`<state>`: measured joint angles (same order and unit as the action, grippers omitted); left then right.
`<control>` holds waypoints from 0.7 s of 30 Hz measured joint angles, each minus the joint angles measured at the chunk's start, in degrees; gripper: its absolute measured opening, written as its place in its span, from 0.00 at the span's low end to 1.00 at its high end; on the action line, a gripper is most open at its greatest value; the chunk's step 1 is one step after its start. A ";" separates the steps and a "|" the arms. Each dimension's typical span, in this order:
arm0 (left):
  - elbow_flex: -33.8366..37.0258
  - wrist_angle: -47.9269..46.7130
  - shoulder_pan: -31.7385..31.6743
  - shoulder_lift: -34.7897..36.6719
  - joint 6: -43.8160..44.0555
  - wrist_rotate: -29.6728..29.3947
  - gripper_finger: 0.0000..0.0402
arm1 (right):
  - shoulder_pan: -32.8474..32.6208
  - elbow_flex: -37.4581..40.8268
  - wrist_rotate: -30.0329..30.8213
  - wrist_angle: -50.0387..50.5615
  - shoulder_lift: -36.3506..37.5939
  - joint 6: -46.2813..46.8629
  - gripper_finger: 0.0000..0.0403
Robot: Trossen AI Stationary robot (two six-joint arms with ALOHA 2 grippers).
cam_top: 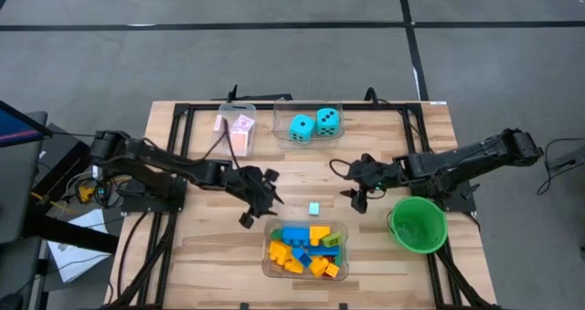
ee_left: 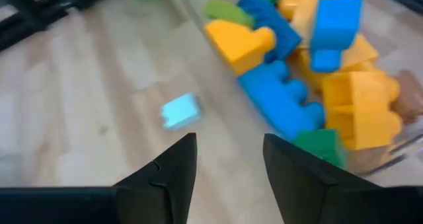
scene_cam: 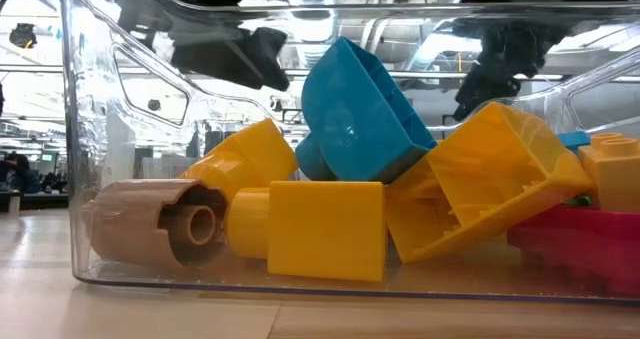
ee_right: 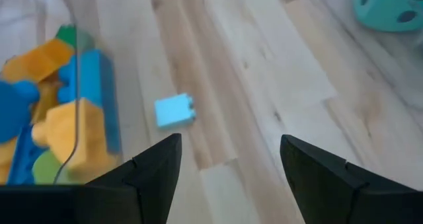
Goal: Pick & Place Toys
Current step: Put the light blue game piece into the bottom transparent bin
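Observation:
A small light-blue brick [cam_top: 313,207] lies alone on the wooden table between my two grippers; it also shows in the wrist views [ee_left: 180,110] [ee_right: 174,111]. My left gripper [cam_top: 260,197] [ee_left: 229,141] hovers open just left of it, beside the far left corner of a clear tub [cam_top: 304,249] filled with blue, yellow, orange and green bricks [ee_left: 310,72]. My right gripper [cam_top: 358,189] [ee_right: 231,141] hovers open to the brick's right, holding nothing. Two cyan dice [cam_top: 313,123] sit in a clear tub at the far edge. Pink-backed cards [cam_top: 239,129] lie in another tub to its left.
A green round bucket [cam_top: 418,224] stands at the right, below my right arm. The low view looks through the brick tub's clear wall [scene_cam: 90,179] at yellow, blue and red bricks. Bare wood lies between the far tubs and the brick tub.

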<state>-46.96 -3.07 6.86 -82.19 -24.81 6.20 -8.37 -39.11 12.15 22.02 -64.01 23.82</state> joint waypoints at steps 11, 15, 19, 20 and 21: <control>11.29 4.21 -7.08 13.67 -0.11 -2.35 0.43 | 6.47 0.06 -9.03 -6.01 -6.22 -0.27 0.62; 16.91 9.76 -9.61 17.09 -0.91 -2.36 0.42 | 7.82 0.00 -15.69 -9.49 -14.19 -3.76 0.62; 21.13 14.29 -10.52 19.16 -1.64 -2.27 0.42 | 8.71 0.02 -18.30 -12.46 -20.94 -6.05 0.62; 21.94 14.51 -10.54 19.74 -1.79 -2.27 0.42 | 8.98 0.08 -19.23 -13.50 -21.48 -6.06 0.62; 22.67 14.47 -10.54 20.31 -1.81 -2.16 0.42 | 9.03 0.02 -19.84 -15.31 -22.02 -6.03 0.62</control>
<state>-24.29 11.39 -3.68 -61.89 -26.62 4.04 0.66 -39.10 -7.70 6.71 -86.03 17.79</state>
